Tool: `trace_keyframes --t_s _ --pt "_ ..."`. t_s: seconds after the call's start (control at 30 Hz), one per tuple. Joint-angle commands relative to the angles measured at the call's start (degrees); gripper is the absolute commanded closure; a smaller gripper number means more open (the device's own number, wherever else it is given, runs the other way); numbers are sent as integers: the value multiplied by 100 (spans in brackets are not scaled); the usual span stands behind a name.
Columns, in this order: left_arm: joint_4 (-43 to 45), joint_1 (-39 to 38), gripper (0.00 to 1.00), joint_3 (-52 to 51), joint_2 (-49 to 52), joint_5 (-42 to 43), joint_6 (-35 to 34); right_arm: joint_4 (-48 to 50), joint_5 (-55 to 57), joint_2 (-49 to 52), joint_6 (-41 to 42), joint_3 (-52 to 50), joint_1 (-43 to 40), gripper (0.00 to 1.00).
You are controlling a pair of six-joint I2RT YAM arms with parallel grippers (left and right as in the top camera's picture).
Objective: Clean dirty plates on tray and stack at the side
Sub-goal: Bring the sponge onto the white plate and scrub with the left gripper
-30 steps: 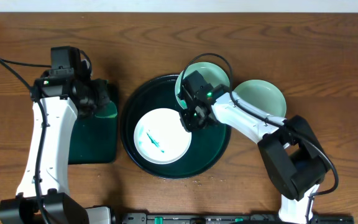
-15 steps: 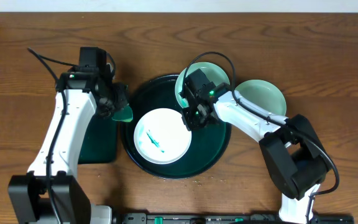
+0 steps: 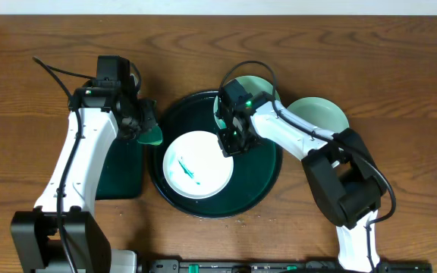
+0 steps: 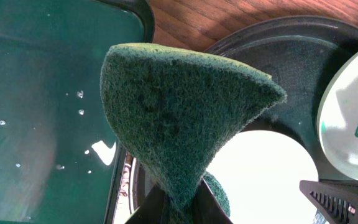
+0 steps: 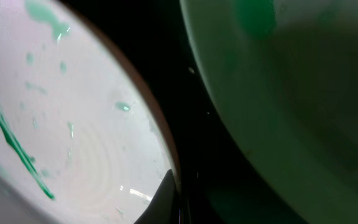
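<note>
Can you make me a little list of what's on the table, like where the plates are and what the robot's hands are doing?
White plate: inside the round tray, green smear on it
Mint plate one: at the round tray's far right edge, partly behind the right arm
Mint plate two: on the table, right of the round tray
Left hand: pinching a green sponge by the round tray's left edge
Right hand: low at the white plate's right rim; shut
Small green tray: left of the round tray, droplets on it

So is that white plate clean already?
No, the white plate has green streaks smeared across it.
</note>
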Motion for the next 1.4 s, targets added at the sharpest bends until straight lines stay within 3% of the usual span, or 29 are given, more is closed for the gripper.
trace_keyframes --t_s 0.0,0.2,0.53,0.73,0.9,1.2,1.37 --pt "-24 7 93 -48 -2 9 -83 -61 44 118 -2 144 48 99" --pt "-31 -164 93 -326 -2 7 -415 37 111 120 835 136 76 99" --pt "798 -960 93 -1449 0 -70 -1141 129 232 120 852 109 162 99" --pt "1322 -1370 93 -2114 2 -1327 -1856 125 236 120 802 109 164 99" --pt "1451 -1541 93 -2240 2 -1038 -1670 131 234 120 787 109 164 99" --pt "1709 -1700 93 -2238 2 1790 -103 127 234 120 785 109 164 99" --pt "1888 -1694 93 -2238 2 903 -153 129 229 120 787 109 166 99"
